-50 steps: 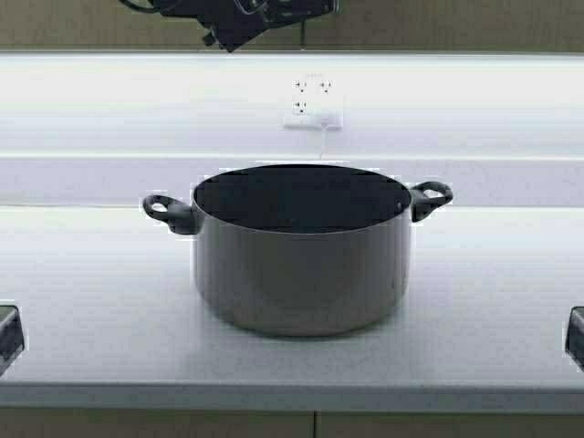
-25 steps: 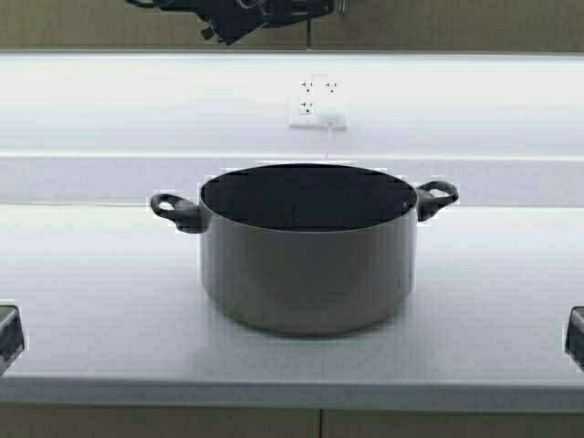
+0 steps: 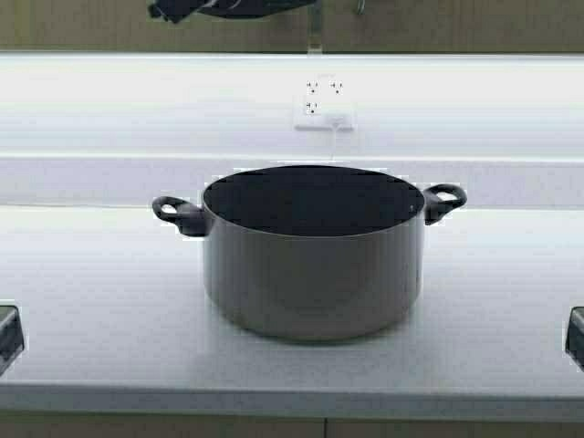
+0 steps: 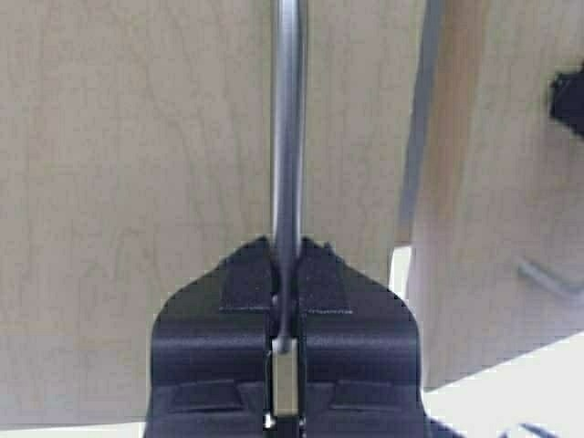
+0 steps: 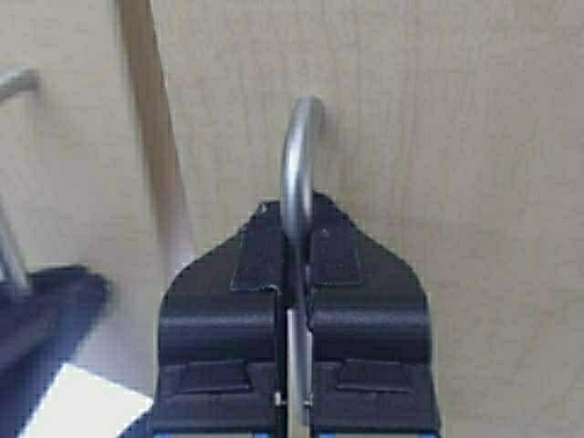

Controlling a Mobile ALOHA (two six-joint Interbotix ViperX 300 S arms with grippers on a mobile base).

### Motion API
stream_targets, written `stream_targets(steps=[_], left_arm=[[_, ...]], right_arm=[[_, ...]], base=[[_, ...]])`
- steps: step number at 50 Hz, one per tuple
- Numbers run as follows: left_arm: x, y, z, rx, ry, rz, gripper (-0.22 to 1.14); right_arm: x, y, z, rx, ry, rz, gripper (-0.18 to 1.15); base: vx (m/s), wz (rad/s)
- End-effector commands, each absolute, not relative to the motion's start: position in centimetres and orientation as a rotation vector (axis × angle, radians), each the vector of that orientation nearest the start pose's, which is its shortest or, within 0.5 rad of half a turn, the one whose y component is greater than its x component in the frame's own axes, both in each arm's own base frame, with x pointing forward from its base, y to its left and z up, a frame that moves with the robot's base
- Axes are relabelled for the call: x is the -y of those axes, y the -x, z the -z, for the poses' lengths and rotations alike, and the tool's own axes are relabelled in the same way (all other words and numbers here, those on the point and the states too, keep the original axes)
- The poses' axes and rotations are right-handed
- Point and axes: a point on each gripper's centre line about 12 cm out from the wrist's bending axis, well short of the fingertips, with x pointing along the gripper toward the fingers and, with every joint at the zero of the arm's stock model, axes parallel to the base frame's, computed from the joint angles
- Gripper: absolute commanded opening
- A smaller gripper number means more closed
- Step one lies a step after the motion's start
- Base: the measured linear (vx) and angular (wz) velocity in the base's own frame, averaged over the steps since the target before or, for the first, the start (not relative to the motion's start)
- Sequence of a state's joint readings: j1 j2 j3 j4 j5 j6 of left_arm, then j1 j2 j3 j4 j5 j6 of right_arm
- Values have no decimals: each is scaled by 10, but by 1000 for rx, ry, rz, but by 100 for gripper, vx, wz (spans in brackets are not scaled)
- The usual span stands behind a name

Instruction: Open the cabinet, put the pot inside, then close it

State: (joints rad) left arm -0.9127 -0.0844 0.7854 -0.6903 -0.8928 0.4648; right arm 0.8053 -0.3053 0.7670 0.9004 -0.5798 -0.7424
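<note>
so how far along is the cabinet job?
Early. Done: left tool and right tool are each shut on a cabinet handle. In hand: opening, a gap shows between the doors. Left: pot sits on the counter, then loading and closing.

You have the pot [image 3: 313,265] standing upright on the white counter, centred below the cabinet [image 4: 137,182]: wide, grey metal, dark inside and at the rim, lidless, with a small dark loop handle out to each side. The cabinet is light wood with two doors and slim metal handles. A gap shows between the doors in both wrist views, and each handle [image 4: 286,137] [image 5: 297,164] sits pinched between a gripper's dark pads.
</note>
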Motion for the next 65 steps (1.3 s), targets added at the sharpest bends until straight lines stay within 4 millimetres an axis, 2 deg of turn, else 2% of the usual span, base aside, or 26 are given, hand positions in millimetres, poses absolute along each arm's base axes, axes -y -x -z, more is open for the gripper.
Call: stream_targets(steps=[1, 7, 14, 30, 46, 54, 60, 65], left_arm=[[234, -245, -258, 46, 85, 431, 3], [217, -232, -257, 22, 70, 449, 3], [198, -226, -254, -30, 59, 450, 3], [146, -223, -266, -107, 50, 419, 3], [98, -238, -279, -213, -14, 344, 3], [83, -237, -280, -235, -28, 315, 3], [79, -238, -282, -235, -46, 306, 3], [77, -239, -282, -239, -49, 298, 3]], right_arm=[[-205, -248, -297, -101, -48, -448, 7], [-197, -232, -298, -126, -50, -503, 7], [-183, -226, -297, -153, -53, -519, 7], [-157, -240, -288, -250, -8, -508, 7], [-122, -258, -287, -347, 34, -463, 7], [-104, -258, -287, -372, 53, -431, 7], [-86, -258, -289, -370, 66, -382, 7], [-79, -260, -288, -394, 85, -371, 7]], base=[[-2, 1], [-4, 0], [-7, -4], [-12, -8], [-13, -5], [-13, 5], [-12, 9], [-12, 10]])
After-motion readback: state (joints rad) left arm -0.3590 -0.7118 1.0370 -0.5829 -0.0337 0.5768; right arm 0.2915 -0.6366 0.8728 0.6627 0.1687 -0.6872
